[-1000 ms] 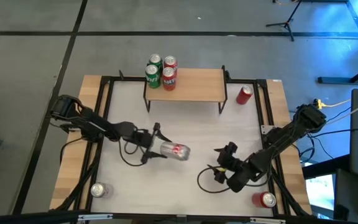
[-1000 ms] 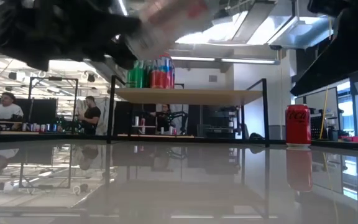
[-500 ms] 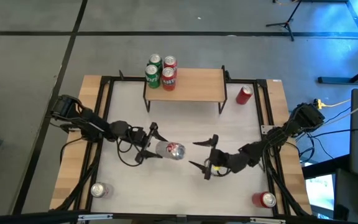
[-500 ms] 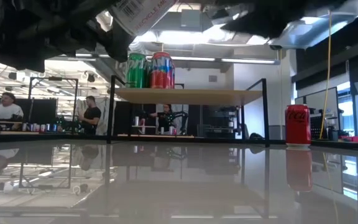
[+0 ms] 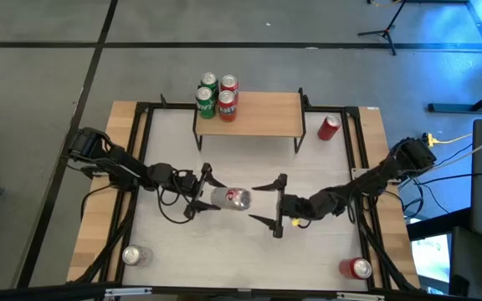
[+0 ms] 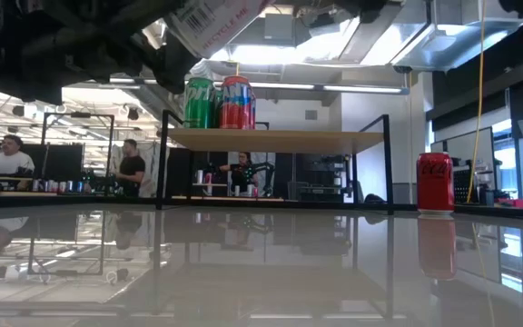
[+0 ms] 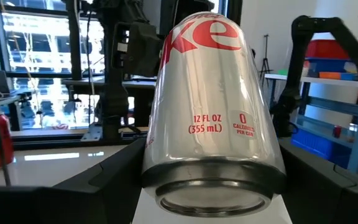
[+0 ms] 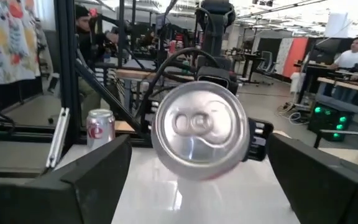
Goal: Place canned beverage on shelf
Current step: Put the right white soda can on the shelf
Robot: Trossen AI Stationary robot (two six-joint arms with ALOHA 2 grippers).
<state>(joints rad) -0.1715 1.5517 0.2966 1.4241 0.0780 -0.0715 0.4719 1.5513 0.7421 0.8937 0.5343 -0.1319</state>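
So my left gripper [image 5: 201,199] is pinching a silver can [image 5: 229,199] sideways, up off the table near the middle. My right gripper [image 5: 268,205] sits just beside the can's top end, fingers spread wide around nothing. The shelf [image 5: 262,114] is at the far edge with four cans [image 5: 217,94] bunched on its left end. Red can [image 5: 329,127] stands just right of it.

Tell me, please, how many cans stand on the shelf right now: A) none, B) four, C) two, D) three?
B: the high view shows four cans, two green and two red, grouped at one end of the shelf.
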